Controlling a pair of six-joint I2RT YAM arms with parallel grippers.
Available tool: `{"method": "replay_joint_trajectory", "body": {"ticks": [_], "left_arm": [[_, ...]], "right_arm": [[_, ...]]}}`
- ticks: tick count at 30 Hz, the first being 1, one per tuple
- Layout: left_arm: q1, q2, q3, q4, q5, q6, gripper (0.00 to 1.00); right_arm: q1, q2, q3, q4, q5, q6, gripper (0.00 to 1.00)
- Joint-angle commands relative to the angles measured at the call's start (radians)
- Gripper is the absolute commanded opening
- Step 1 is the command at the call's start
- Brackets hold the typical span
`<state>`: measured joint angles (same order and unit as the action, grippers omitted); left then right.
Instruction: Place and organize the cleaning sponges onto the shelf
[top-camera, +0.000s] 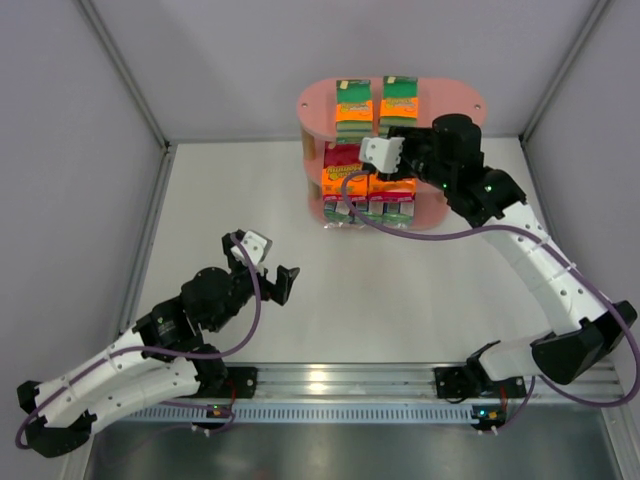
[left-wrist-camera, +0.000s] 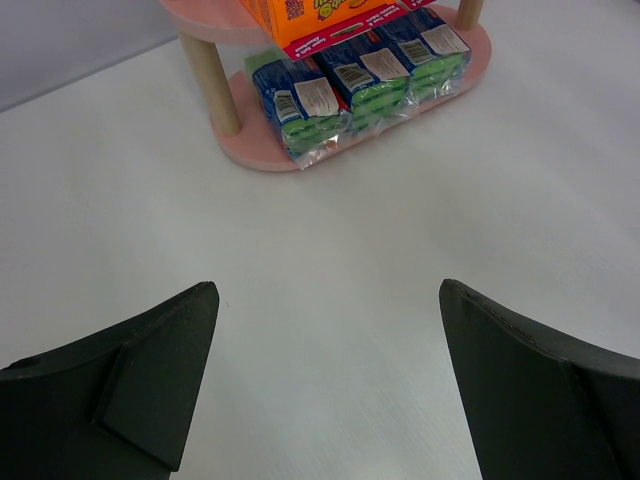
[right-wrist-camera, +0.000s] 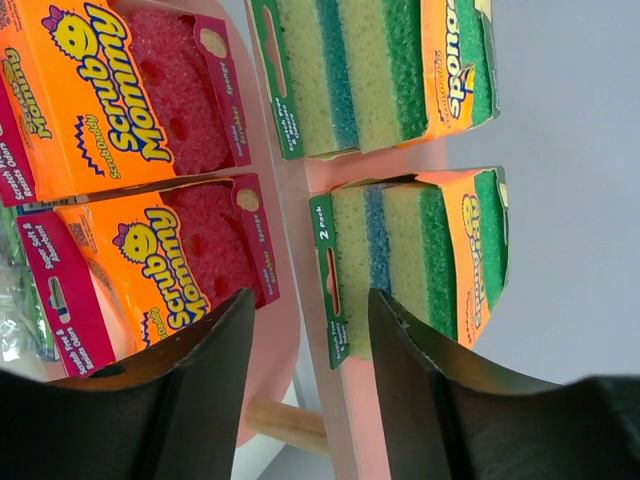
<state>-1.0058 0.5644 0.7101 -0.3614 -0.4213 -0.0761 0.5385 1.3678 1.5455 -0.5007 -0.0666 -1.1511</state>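
Note:
The pink three-tier shelf (top-camera: 455, 98) stands at the back of the table. Two green-and-orange sponge packs (top-camera: 355, 108) lie on its top board, also in the right wrist view (right-wrist-camera: 420, 250). Two orange-and-magenta packs (top-camera: 345, 172) sit on the middle board (right-wrist-camera: 170, 270). Three blue/green-and-white packs (left-wrist-camera: 350, 85) line the bottom board. My right gripper (top-camera: 395, 135) is open and empty at the shelf's right front, its jaws astride the top board's edge (right-wrist-camera: 345, 420). My left gripper (top-camera: 278, 272) is open and empty over bare table, well short of the shelf.
White table (top-camera: 240, 200) enclosed by grey walls on three sides. A metal rail (top-camera: 340, 385) with both arm bases runs along the near edge. A purple cable (top-camera: 420, 235) hangs from the right arm in front of the shelf.

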Motion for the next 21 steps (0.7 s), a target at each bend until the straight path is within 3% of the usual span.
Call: {"method": "replay_joint_trajectory", "body": {"ticks": [1, 6, 16, 21], "left_arm": [[0.003, -0.018, -0.004, 0.018, -0.013, 0.002, 0.98], [0.003, -0.02, -0.006, 0.018, -0.013, 0.002, 0.98], [0.003, -0.021, -0.006, 0.021, -0.01, 0.002, 0.98], [0.001, -0.021, -0.006, 0.019, -0.011, 0.001, 0.98]], "right_arm": [[-0.011, -0.038, 0.076, -0.047, -0.036, 0.03, 0.51], [-0.011, -0.068, 0.116, -0.108, -0.073, 0.051, 0.59], [-0.011, -0.113, 0.195, -0.235, -0.16, 0.093, 0.63], [-0.011, -0.13, 0.267, -0.242, -0.199, 0.214, 0.63]]}}
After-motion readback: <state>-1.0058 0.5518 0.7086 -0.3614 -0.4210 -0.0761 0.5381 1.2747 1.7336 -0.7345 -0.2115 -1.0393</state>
